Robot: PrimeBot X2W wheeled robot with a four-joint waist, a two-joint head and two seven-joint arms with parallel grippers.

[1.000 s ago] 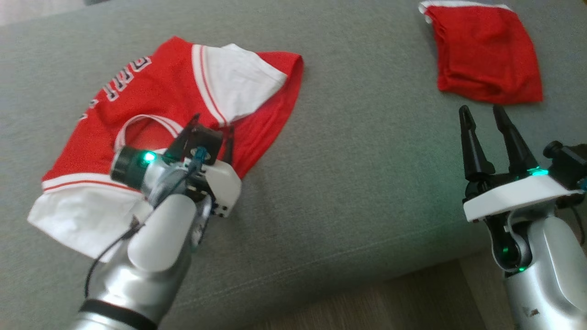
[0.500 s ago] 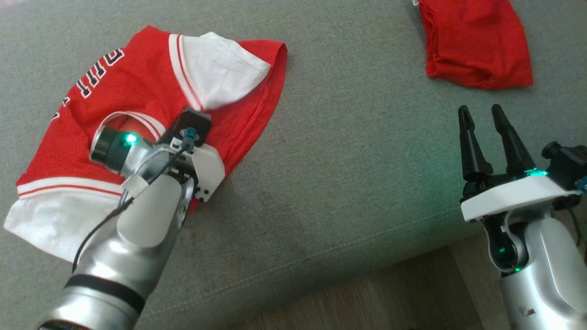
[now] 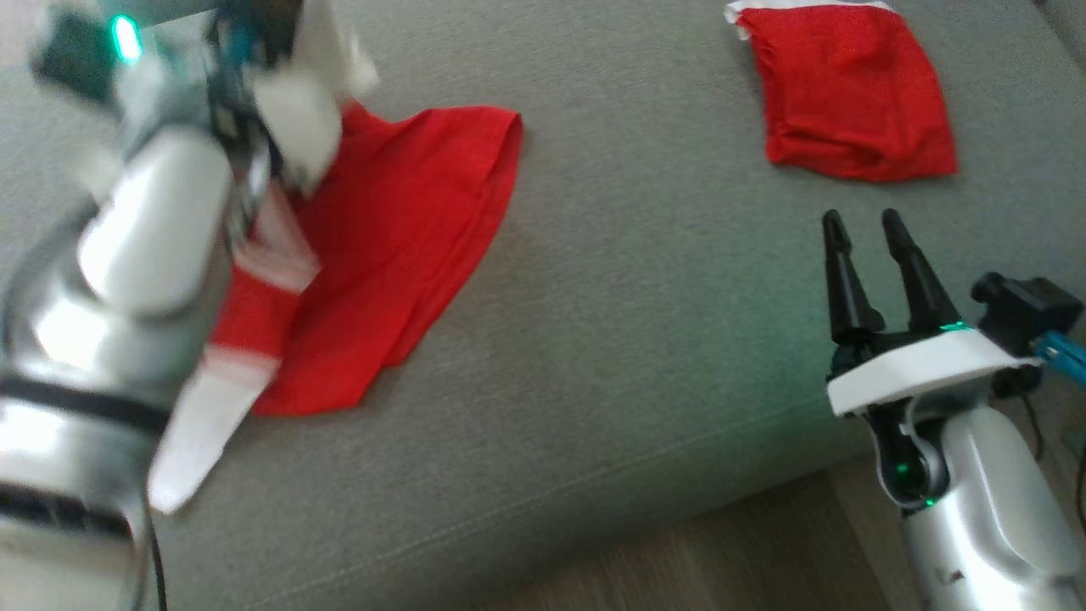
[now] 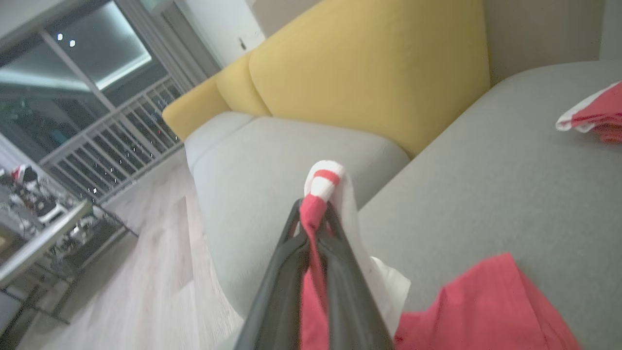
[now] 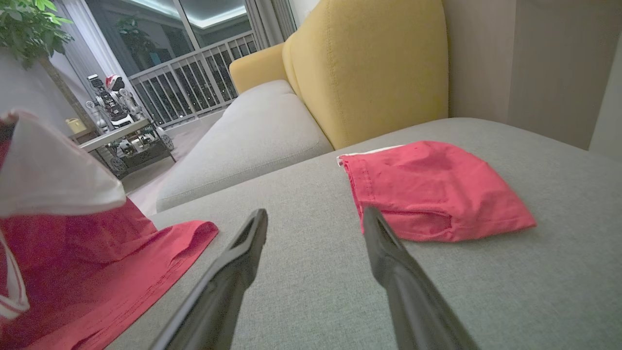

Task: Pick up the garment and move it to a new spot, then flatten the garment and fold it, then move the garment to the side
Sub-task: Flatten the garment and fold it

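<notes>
At the far left, a blurred silver forearm [image 3: 144, 238], high over the grey sofa seat [image 3: 645, 356]. At its end, the left gripper [image 4: 313, 214], long dark fingers clamped together on a bunched fold of the red jersey [image 3: 399, 229], red cloth and a white, red-banded edge poking out past the fingertips in the left wrist view. Hanging from that single pinch: a white sleeve and striped trim dangling beside the forearm, the broad red body trailing down to the right, its lower hem spread on the cushion toward the left of the seat. By the look of it, grasp made, jersey partly off the seat, carry to a new spot not yet finished. Right of the jersey, a wide stretch of bare grey cushion, likely room enough for setting down and smoothing. Further right and near, the right gripper [image 3: 861, 221], nearly level, fingers parted with nothing between them, well apart from the jersey. At the far right corner of the seat, a second red garment [image 3: 853, 102] with a white edge, folded into a compact bundle, lying on the cushion, touched by neither gripper. Along the near edge, a strip of wooden floor [image 3: 679, 560]. Left to do, judging from this: set the jersey down, flatten it, fold it, slide it to the side, which makes most of the job, probably work for both grippers, with no deliberate fold in the jersey on show yet.
</notes>
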